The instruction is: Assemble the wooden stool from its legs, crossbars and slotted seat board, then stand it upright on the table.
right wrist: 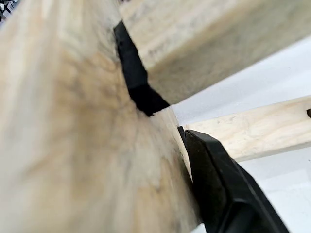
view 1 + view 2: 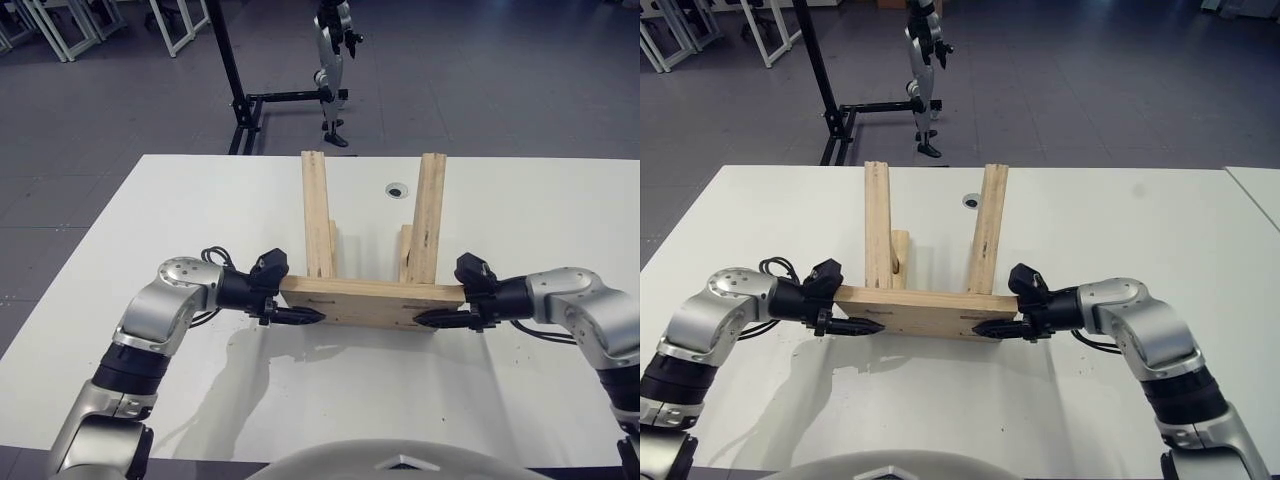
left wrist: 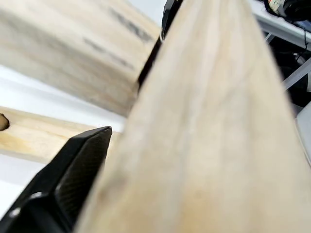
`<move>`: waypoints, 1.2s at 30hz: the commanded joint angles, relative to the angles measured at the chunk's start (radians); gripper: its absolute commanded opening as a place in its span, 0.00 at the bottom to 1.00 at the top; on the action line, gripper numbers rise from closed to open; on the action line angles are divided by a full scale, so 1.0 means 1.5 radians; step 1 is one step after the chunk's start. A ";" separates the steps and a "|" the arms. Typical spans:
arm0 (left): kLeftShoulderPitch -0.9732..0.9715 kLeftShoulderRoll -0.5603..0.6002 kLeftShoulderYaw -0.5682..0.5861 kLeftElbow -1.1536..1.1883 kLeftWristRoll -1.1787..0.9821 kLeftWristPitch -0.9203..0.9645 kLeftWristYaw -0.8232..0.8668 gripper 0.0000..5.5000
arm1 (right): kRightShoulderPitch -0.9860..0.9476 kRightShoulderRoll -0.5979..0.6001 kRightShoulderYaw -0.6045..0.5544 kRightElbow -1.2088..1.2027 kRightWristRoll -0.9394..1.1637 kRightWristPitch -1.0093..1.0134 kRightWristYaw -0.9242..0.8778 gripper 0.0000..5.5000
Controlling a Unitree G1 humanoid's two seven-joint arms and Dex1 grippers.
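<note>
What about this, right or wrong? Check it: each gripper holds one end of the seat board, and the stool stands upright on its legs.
Not upright. The left gripper and right gripper each hold one end of the seat board, but the stool lies on its side on the table, legs pointing away from the robot; the left eye view shows it.

White table (image 2: 540, 400) with a wooden stool (image 2: 372, 300) on its side, legs toward the far edge.

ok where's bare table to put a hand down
Bare table left of the left leg, right of the right leg, and this side of the seat board. Crowded between the legs and at the board ends, where the left claw and right claw grip.
</note>
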 commanded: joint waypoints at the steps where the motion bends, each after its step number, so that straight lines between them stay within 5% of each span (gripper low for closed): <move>1: -0.055 0.015 0.023 0.000 -0.098 0.121 -0.038 0.45 | -0.049 0.001 -0.037 -0.027 0.087 0.096 0.000 0.40; 9: -0.145 0.078 0.102 -0.088 -0.345 0.386 -0.077 0.30 | -0.201 0.081 -0.217 -0.011 0.349 0.463 -0.093 0.35; 14: -0.244 0.113 0.123 -0.062 -0.414 0.534 -0.035 0.29 | -0.305 0.043 -0.226 0.102 0.518 0.512 -0.226 0.35; 19: -0.322 0.108 0.079 0.047 -0.470 0.671 -0.013 0.34 | -0.350 -0.018 -0.091 0.271 0.714 0.513 -0.285 0.35; 22: -0.359 0.160 -0.014 0.142 -0.625 0.675 -0.086 0.37 | -0.446 -0.087 0.104 0.444 0.946 0.512 -0.257 0.35; 27: -0.478 0.175 -0.159 0.319 -0.716 0.675 -0.123 0.37 | -0.637 -0.068 0.364 0.738 0.987 0.513 -0.094 0.35; 33: -0.499 0.063 -0.138 0.462 -0.555 0.671 -0.065 0.37 | -0.649 -0.016 0.468 0.886 0.987 0.513 -0.109 0.35; 36: -0.493 0.035 -0.138 0.493 -0.510 0.673 -0.081 0.48 | -0.627 -0.003 0.473 0.919 0.986 0.513 -0.129 0.41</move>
